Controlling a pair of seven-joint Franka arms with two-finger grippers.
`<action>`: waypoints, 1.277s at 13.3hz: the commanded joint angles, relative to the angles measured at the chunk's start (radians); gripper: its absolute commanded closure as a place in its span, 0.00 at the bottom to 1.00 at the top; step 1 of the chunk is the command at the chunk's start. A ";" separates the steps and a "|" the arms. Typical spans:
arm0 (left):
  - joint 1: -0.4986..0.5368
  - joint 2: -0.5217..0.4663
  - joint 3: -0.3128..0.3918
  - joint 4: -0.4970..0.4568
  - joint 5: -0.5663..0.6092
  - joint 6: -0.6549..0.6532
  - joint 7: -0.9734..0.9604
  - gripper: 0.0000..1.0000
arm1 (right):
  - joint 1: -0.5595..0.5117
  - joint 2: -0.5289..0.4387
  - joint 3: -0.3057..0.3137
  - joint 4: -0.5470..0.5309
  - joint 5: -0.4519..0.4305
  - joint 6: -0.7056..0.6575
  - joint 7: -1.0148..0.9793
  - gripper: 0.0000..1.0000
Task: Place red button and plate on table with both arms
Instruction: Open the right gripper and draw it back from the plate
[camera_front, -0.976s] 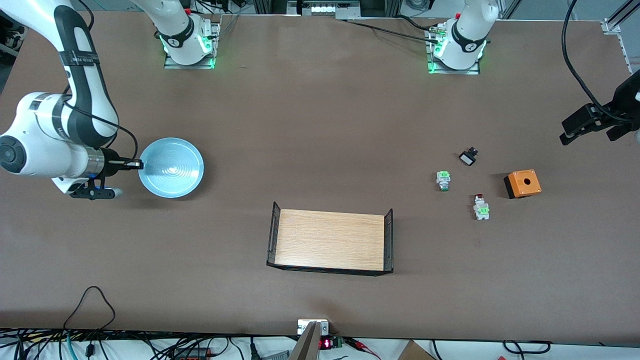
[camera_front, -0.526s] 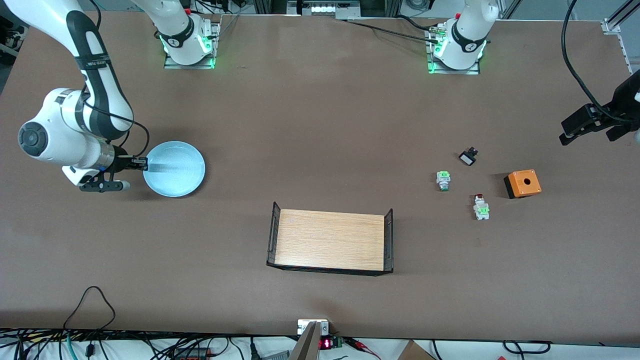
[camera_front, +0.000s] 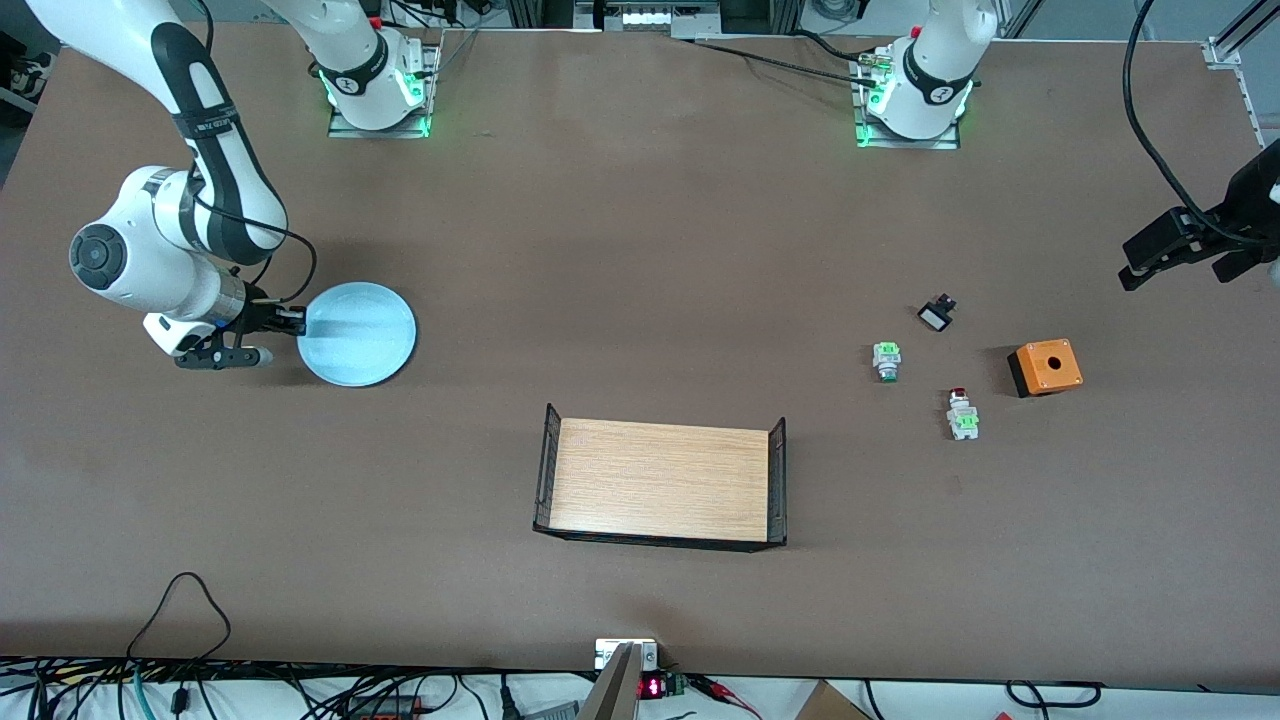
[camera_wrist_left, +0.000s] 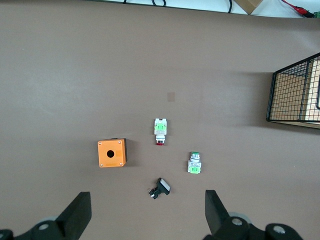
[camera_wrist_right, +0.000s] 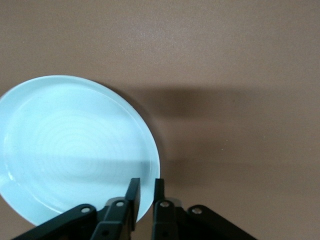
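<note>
While the right claw (camera_front: 292, 320) is letting go of the plate (camera_front: 362, 335) rim near the right arm's table (camera_front: 640, 250) edge, the left claw (camera_wrist_left: 145, 215) hangs spread wide over the red button (camera_front: 961, 412).

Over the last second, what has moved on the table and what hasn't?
The right end effector, letting go of the plate at its rim, has carried it toward the middle of the table and tipped it, so it now looks more oval. The left end effector hangs open where it was, over the left arm's end. The red button, the other switches, the orange box and the tray have not moved.
</note>
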 joint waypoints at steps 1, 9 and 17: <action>-0.003 0.011 0.001 0.032 -0.007 -0.019 0.019 0.00 | -0.009 -0.071 0.014 -0.002 0.009 -0.053 0.000 0.00; -0.003 0.013 0.001 0.032 -0.007 -0.016 0.020 0.00 | 0.115 -0.090 0.019 0.270 0.000 -0.363 0.271 0.00; -0.003 0.013 0.001 0.032 -0.005 -0.013 0.022 0.00 | 0.130 -0.088 0.018 0.672 -0.100 -0.779 0.306 0.00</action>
